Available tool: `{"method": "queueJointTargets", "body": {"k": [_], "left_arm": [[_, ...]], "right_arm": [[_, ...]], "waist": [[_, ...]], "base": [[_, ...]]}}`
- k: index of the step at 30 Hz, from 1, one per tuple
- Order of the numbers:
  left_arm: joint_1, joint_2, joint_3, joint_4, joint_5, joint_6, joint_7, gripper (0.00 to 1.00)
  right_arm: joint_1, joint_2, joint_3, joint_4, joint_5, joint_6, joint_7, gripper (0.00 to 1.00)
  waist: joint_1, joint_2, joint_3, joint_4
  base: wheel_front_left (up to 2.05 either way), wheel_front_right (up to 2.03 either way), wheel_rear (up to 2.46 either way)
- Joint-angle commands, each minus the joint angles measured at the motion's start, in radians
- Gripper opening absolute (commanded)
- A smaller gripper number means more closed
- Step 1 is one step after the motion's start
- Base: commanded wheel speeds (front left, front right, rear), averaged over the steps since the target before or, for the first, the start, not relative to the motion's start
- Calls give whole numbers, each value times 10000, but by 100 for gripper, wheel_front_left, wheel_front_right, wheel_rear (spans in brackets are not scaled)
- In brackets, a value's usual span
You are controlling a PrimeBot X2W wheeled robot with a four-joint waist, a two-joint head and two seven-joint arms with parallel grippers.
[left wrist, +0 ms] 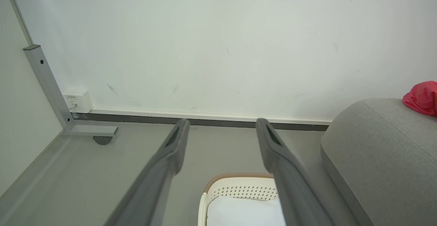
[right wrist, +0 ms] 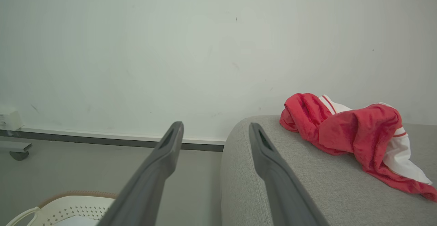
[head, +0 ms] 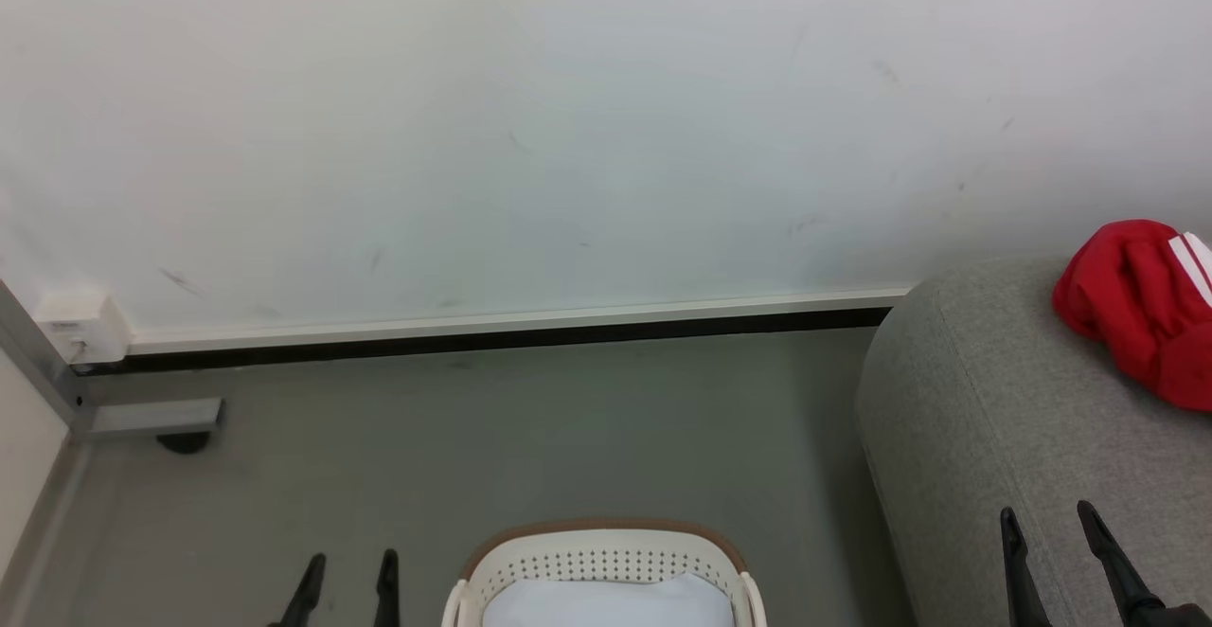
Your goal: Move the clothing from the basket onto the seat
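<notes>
The red clothing (head: 1141, 310) with white stripes lies crumpled on the grey seat (head: 1004, 419) at the right; the right wrist view shows the clothing (right wrist: 351, 133) spread on the seat (right wrist: 307, 185) top. The cream basket (head: 606, 561) with a brown rim stands on the floor at bottom centre, holding a pale flat sheet (head: 606, 603). My left gripper (head: 348, 565) is open, left of the basket, with nothing between its fingers. My right gripper (head: 1049, 521) is open over the seat's near part, short of the clothing. The left wrist view shows the basket (left wrist: 235, 192) and a bit of red clothing (left wrist: 421, 98).
A white wall with a dark skirting strip (head: 492, 338) runs across the back. At the left stands a metal frame (head: 142, 414) with a caster, and a white socket box (head: 85, 324). Grey floor (head: 530, 438) lies between the wall, basket and seat.
</notes>
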Motion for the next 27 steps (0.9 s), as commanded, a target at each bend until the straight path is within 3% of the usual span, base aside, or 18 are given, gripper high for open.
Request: {"method": "queueJointTargets", "body": {"k": [1, 10, 11, 16, 27], "left_arm": [[51, -8, 64, -33, 147, -35, -7, 100], [-22, -92, 231, 17, 230, -248, -7, 100], [-9, -113, 206, 14, 191, -244, 0, 0], [59, -189, 199, 435, 42, -256, 77, 0], [-261, -180, 445, 424, -2123, -394, 649, 0]], "right_arm": [[-105, -27, -26, 40, 38, -26, 1, 100], [-204, -27, 63, 187, 37, -26, 1, 100], [-121, 0, 61, 164, -1, 0, 0, 0], [40, 100, 22, 557, 151, 0, 71, 0], [-212, 78, -62, 521, 2464, -2, 641, 0]], "waist": [[1, -1, 11, -5], [1, -1, 47, -65], [1, -1, 50, -65], [2, -1, 56, -62], [2, -1, 104, -16]], "base": [[0, 0, 0], [0, 0, 0], [0, 0, 0], [0, 0, 0], [0, 0, 0]]}}
